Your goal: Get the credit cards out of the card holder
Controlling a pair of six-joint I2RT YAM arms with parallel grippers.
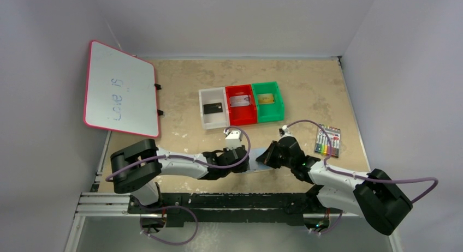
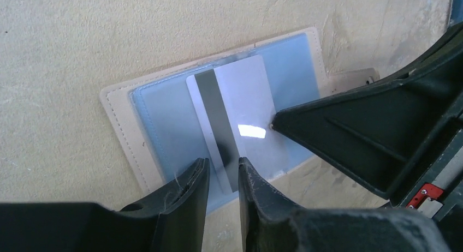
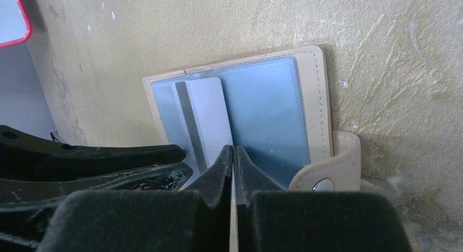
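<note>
top external view: three cards binned, one left

three cards look done: a black card (image 1: 212,107) in the white bin (image 1: 202,114), a silvery card (image 1: 240,101) in the red bin (image 1: 241,120) and a gold card (image 1: 265,99) in the green bin (image 1: 270,117), mid-counter (image 1: 306,88). the card holder (image 2: 158,115) lies open by the near edge, with a pale striped card (image 2: 235,99) on one panel, not yet removed. the left end effector (image 2: 224,162) is a sliver open astride that card's end; i cannot tell whether it grips. the right end effector (image 3: 233,149) is all but closed, tips on the card, holding nothing.
</note>
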